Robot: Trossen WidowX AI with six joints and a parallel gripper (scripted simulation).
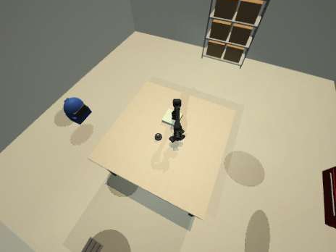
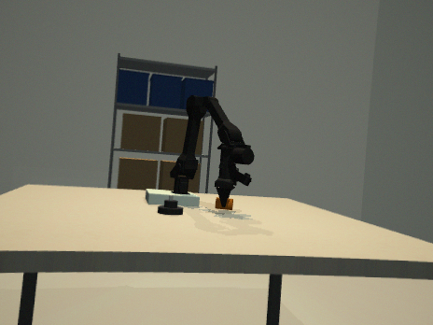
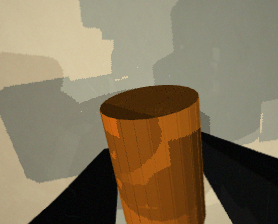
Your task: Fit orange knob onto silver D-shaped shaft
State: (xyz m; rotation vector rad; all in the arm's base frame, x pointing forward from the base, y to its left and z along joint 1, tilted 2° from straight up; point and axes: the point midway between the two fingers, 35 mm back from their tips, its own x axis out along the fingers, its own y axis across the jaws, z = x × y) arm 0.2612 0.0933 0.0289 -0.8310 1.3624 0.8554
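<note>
The orange knob (image 2: 230, 204) (image 3: 157, 170) is a cylinder lying on its side, its length across the view in the exterior view. It is low at the table top; I cannot tell if it touches. My gripper (image 1: 177, 138) (image 2: 224, 205) is shut on it, with a dark finger on each side in the wrist view. The wrist view shows one shaded round end; no hole shows there. The black round pedestal (image 1: 158, 137) (image 2: 170, 210) stands upright on the table, left of the gripper in the top and exterior views. Its small shaft (image 2: 171, 198) points up; its flat side is too small to make out.
The arm stands on a pale green base block (image 1: 169, 116) (image 2: 154, 197) behind the pedestal. The wooden table (image 1: 127, 127) (image 2: 93, 230) carries them. A shelf rack (image 1: 232, 19) (image 2: 163, 108) stands beyond the table, and a blue helmet (image 1: 74, 107) is off to the left.
</note>
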